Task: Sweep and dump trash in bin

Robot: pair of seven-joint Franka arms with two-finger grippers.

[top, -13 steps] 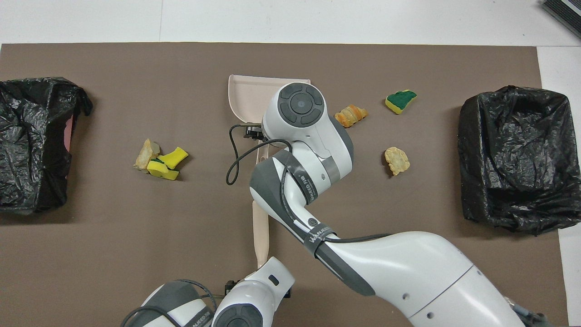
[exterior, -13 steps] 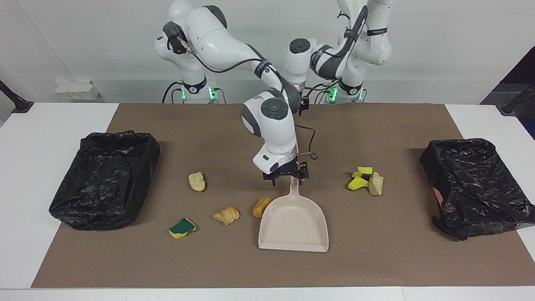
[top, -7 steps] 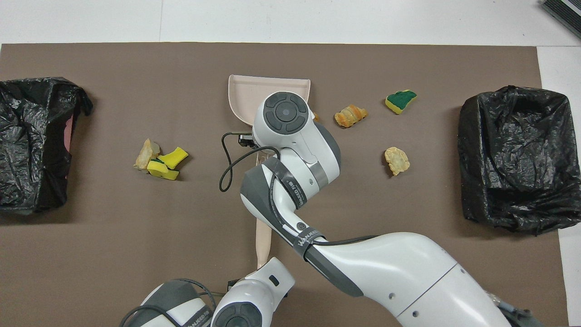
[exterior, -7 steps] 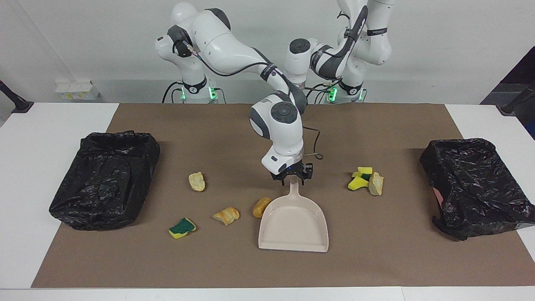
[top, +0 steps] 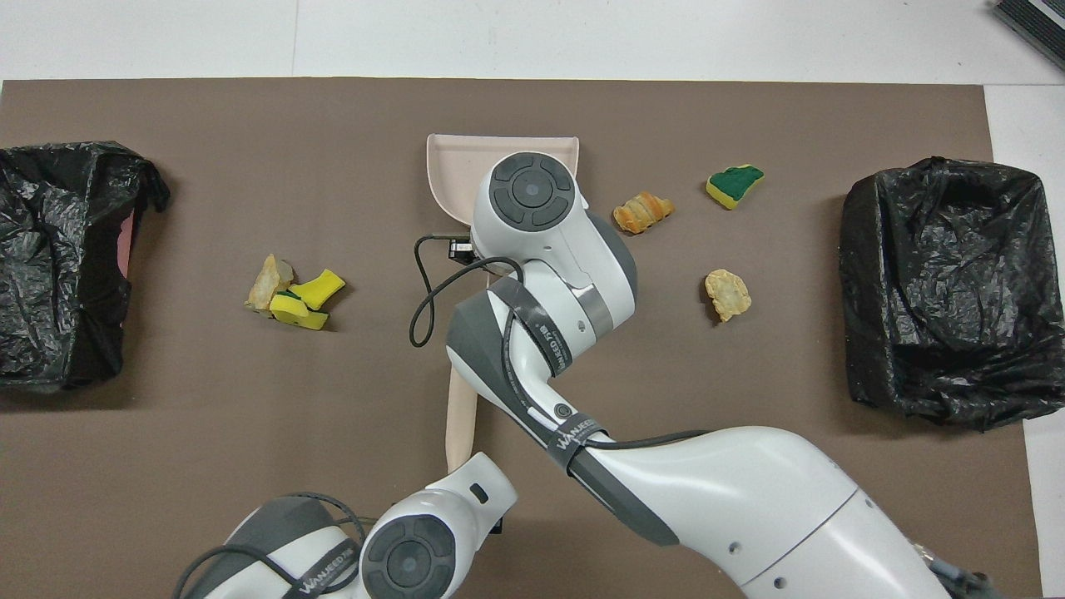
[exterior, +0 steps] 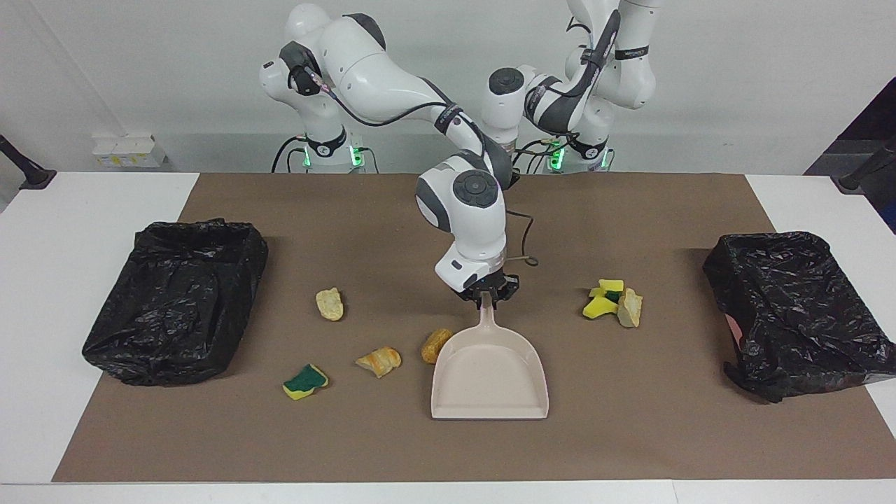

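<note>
Two end effectors work at the desk. The right end effector is clamped on the handle of the beige dustpan at the mat's centre. The left end effector is closed on the end of a beige brush handle, nearer the robots. Trash lies scattered: an orange bread chunk touching the dustpan, another bread piece, a green-and-yellow sponge, a pale chunk, and a sponge cluster toward the left arm's end. Black-lined bins stand at both ends.
</note>
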